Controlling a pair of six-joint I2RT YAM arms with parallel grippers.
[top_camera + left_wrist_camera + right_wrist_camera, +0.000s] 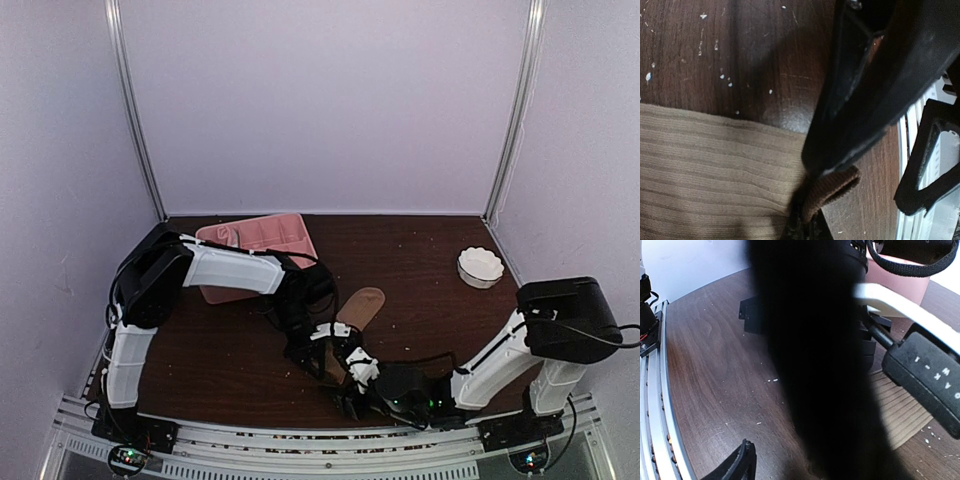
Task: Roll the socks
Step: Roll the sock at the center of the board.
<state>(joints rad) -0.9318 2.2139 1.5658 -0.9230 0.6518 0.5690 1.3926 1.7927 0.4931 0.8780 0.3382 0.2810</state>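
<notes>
Dark table (pixel 440 300); tan sock (pixel 715 175) should handle limp, light. I see left gripper (pixel 807 207) pinching its 6 o'clock hem; right gripper (pixel 352 396), cannot tell.

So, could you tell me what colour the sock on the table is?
The sock is ribbed tan-beige; clearest in left wrist view.

The sock (pixel 360 305) lies on the table (pixel 420 240) near its middle, its far end a little to the right of its near end. The left gripper (pixel 322 350) sits on the near end (the sock's edge is caught between its fingers). The right gripper (pixel 352 395) is just nearer, beside the rail (pixel 300 440). The divided tray (pixel 268 232) stands far left, partly behind the left arm; the bowl (pixel 480 267) is far right, well apart.
</notes>
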